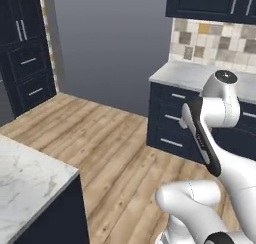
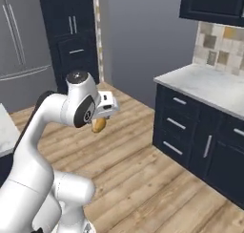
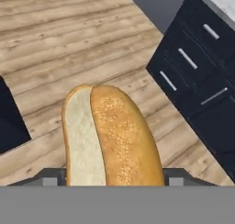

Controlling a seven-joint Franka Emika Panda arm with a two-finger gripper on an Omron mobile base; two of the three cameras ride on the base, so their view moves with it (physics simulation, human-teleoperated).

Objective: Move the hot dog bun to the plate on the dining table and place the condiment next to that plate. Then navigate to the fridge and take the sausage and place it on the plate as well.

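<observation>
Carrying the hot dog bun (image 3: 110,136) is the step in hand, judging by how things lie: the gripper (image 2: 99,122) is clamped on it, jaws set wide around the roll's girth, and it hangs in the air over the wood floor (image 2: 143,179) with no plate in sight. In the hand view the bun fills the centre, running from 6 o'clock up toward 12, its pale cut face on the 9 o'clock side and the seeded tan crust toward 3 o'clock. In the right base view only its lower end shows (a tan-orange nub below the white hand), at about 8 o'clock from the middle of the picture.

Around it: navy drawer cabinets (image 2: 190,132) under a marble counter (image 2: 209,86) lie toward 3 o'clock in the right base view, and the fridge (image 2: 21,46) stands at about 10 o'clock, doors shut. A marble-topped corner (image 1: 25,183) sits at 8 o'clock in the left base view; whether that is the dining table I cannot tell.

To do this well, I would keep the squeeze steady and the hand level while the base travels, since soft bread may deform or slip if the grip tightens or the arm swings. Holding the arm tucked, away from the cabinet fronts, should avoid a knock, and release belongs only once the brown-rimmed plate is directly beneath.
</observation>
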